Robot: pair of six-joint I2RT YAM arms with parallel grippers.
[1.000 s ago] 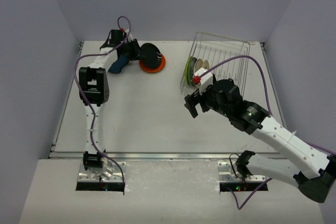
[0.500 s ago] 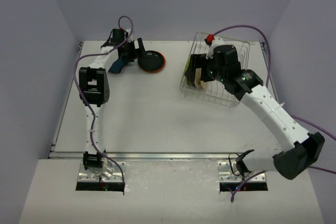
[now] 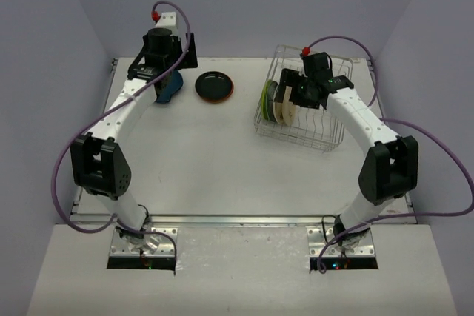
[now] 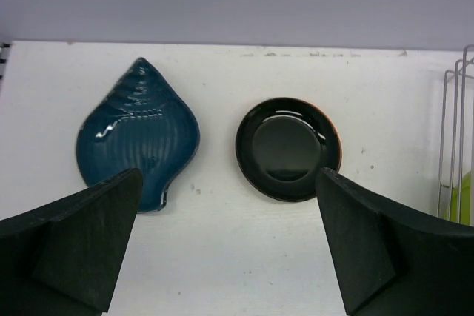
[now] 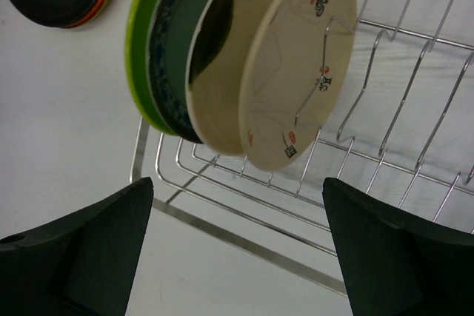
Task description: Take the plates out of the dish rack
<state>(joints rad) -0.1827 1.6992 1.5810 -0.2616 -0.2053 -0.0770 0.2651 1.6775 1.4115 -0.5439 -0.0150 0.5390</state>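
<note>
White table [image 3: 207,168] bore a blue plate [image 4: 138,135] and black plate [image 4: 288,148] under the open left pincer [image 4: 228,209]; right pincer [image 5: 237,209] gaped, empty, before upright plates [image 5: 296,72] in the dish rack [image 3: 320,122].

Glossy plates [image 5: 289,72], shiny dish rack [image 5: 244,243] (metal wire)

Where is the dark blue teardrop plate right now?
The dark blue teardrop plate lies flat on the far-left part of the table in the top view, just left of the black plate and well apart from the dish rack.
</note>
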